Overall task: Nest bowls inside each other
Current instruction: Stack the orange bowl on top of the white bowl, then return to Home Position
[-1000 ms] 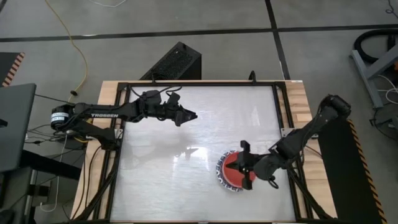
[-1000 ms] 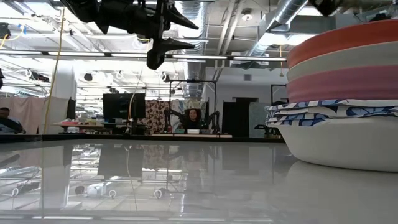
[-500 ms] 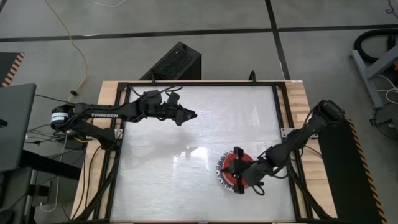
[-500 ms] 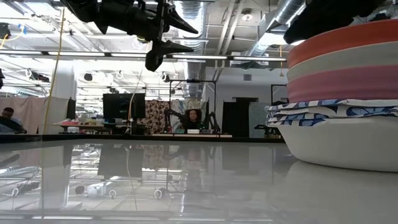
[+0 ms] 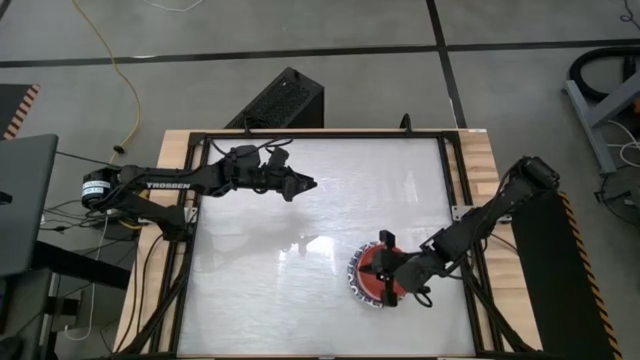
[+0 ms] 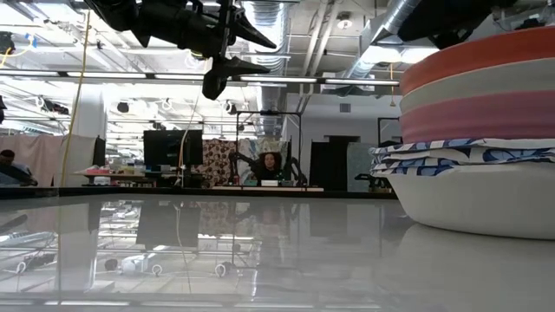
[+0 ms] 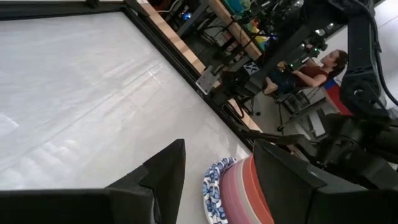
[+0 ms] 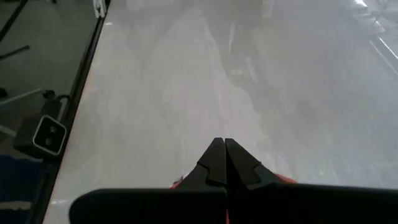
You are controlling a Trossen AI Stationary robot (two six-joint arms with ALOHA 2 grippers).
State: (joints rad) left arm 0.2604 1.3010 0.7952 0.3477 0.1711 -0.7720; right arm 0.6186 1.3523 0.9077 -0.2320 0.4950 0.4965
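**Bowls stacked at four o'clock, right gripper closed above them**

From the overhead camera I see the bowls (image 5: 372,279) nested into one stack toward four o'clock on the table (image 5: 300,300), with the red bowl (image 5: 374,270) on top and a blue patterned rim showing around it. The table-level camera gives me the layers from the side: the red bowl uppermost, a cream-white bowl (image 6: 473,87) beneath it, a pink bowl (image 6: 477,117) under that, then the blue-rimmed bowls (image 6: 460,154), with a broad white bowl wall at the bottom.

My right gripper (image 5: 385,268) sits directly over the stack, its fingers pressed fully together and holding nothing; the wrist camera shows the two dark fingers (image 8: 214,163) meeting at a point with a sliver of red below them. I cannot tell whether the tips touch the red bowl.

My left gripper (image 5: 305,184) hangs in the air toward eleven o'clock, well apart from the stack, fingers partly open and empty. Its wrist camera looks across the table at the stack.
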